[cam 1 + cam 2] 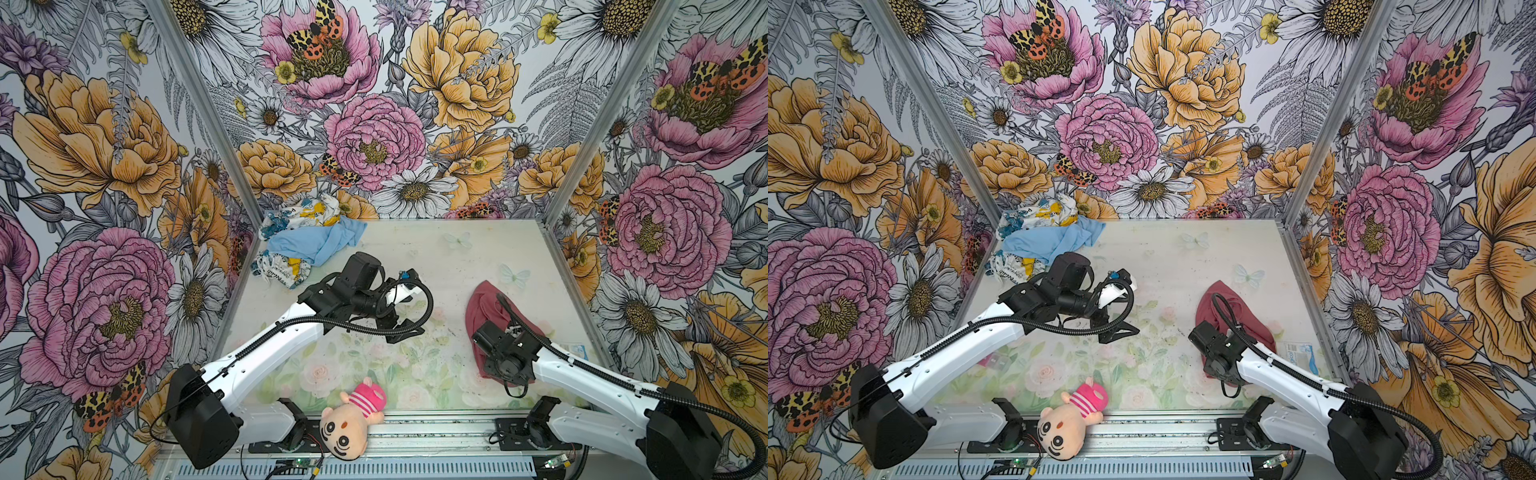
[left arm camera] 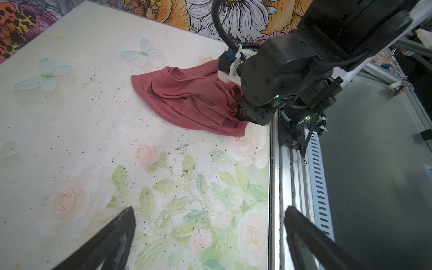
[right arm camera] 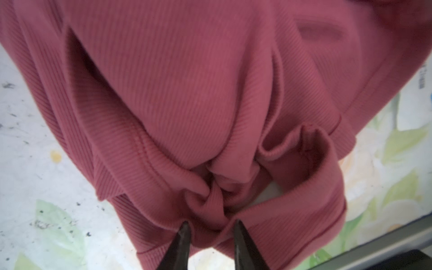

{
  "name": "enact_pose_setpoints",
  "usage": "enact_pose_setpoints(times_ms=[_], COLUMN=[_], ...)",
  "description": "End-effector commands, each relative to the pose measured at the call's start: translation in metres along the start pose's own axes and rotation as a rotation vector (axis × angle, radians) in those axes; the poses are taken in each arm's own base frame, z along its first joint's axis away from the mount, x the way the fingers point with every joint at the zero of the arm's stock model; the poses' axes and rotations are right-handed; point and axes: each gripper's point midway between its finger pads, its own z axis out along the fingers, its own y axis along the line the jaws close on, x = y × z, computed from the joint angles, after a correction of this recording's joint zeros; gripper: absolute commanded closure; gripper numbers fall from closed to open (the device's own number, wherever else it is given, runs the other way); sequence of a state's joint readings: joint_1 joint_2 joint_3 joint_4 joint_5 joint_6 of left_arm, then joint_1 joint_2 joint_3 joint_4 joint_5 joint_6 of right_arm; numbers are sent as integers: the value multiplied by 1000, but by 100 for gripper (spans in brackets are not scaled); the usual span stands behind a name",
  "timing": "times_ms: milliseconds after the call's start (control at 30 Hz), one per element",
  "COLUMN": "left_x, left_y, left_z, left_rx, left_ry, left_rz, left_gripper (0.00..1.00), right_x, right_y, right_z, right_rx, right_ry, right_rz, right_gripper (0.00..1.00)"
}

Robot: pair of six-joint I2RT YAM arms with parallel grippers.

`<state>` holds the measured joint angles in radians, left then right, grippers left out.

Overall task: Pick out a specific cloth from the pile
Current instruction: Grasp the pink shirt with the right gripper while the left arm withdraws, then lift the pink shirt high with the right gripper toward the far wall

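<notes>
One fold of the dusty-red cloth sat between the closing fingers of my right hand, presumably for lifting; my left hand hung wide, empty.

A plush doll in a pink striped top is lying face up at the front edge of the table, its head hanging over onto the metal rail. A small white and blue packet is lying near the table's right edge. Flowered walls are standing around the table, and pale butterflies are showing in its faded print.
</notes>
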<state>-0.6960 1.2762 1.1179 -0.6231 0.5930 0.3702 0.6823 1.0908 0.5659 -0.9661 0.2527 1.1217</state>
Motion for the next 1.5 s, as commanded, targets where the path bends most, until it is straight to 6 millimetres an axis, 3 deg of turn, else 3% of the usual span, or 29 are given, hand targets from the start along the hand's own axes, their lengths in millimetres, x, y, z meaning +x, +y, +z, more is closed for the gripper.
enact_pose_setpoints(times_ms=[0,100,200,267,333,400,533,667,900,1067,1167,1267,1333,1467], left_x=[-9,-8,-8,-7,-8,-10,-15,-19,-22,-21,-21,-21,-21,-21], left_y=[3,5,5,6,5,4,-7,-13,-15,-10,-9,-8,-6,0], left_z=[-5,-4,-4,-4,-5,-7,-7,-14,-20,-20,-22,-23,-24,-25], left_rx=[-23,-31,-34,-38,-39,-39,-13,-14,-20,-30,-37,-43,-49,-66], left_ry=[-31,-26,-26,-24,-26,-32,-43,-64,-89,-85,-87,-90,-92,-89], left_rz=[25,23,24,22,21,22,26,43,58,47,46,48,47,39], left_gripper=[1,1,1,1,1,1,1,1,1,1,1,1,1,1], right_x=[-10,-12,-11,-10,-13,-20,-28,-32,-25,-22,-20,-25,-31,-57], right_y=[11,12,9,7,2,-6,-28,-59,-59,-60,-54,-49,-47,-39], right_z=[-5,-5,-5,-6,-9,-14,-14,-20,-11,-5,3,5,4,-15], right_rx=[-35,-44,-48,-69,-92,-114,-107,39,68,89,79,80,83,41], right_ry=[-16,-21,-22,-36,-75,-117,-127,-102,-9,11,34,36,31,-48], right_rz=[-11,-6,7,54,122,205,374,413,441,430,416,385,365,331], right_gripper=[83,100,100,63,58,47,44,37,37,42,50,67,98,100])
